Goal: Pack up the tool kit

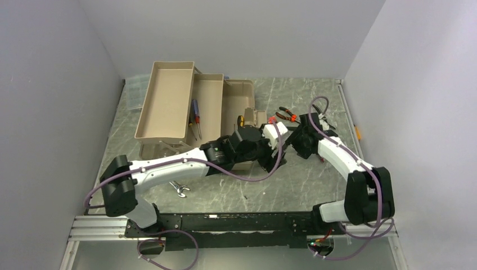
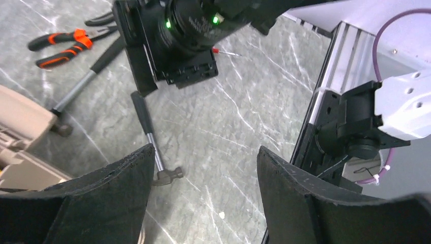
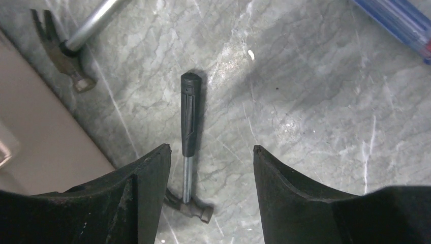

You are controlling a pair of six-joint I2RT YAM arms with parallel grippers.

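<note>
**Top view**
- Toolbox [image 1: 239,98]: tan, open, standing at the rear left of the grey marbled surface [image 1: 253,185]. 2 trays [image 1: 166,101] are folded out in steps to its left.
- Screwdrivers [image 1: 195,112]: 2, one blue-handled and one with a dark and yellow handle, lying at the edge between the 2 trays.
- Pliers [image 1: 288,115]: 1 pair with orange-black grips, on the surface just right of the toolbox.
- Wrench [image 1: 180,188]: 1, steel, on the surface near the left arm [image 1: 169,169] and well apart from the other tools.
- Right arm [image 1: 343,154]: meets the left arm just right of the toolbox. The hammers are hidden under both arms.

**Left wrist view**
- Left tool [image 2: 206,188]: spread wide, holding nothing.
- Small hammer [image 2: 147,127]: black grip, flat on the surface, its head just beside the frame-left finger.
- Larger hammer [image 2: 84,84]: steel shaft, its head near the toolbox corner.
- The pliers lie beyond it. The right arm's wrist fills the top of the frame.

**Right wrist view**
- Right tool [image 3: 211,173]: spread wide, holding nothing.
- The small hammer lies on the surface in the gap, close to the frame-left finger, with its grip pointing away.
- The larger hammer's claw head sits at the upper left, beside the tan toolbox wall.
- Blue-and-red object [image 3: 401,23]: cropped at the upper right, not identifiable.
</note>
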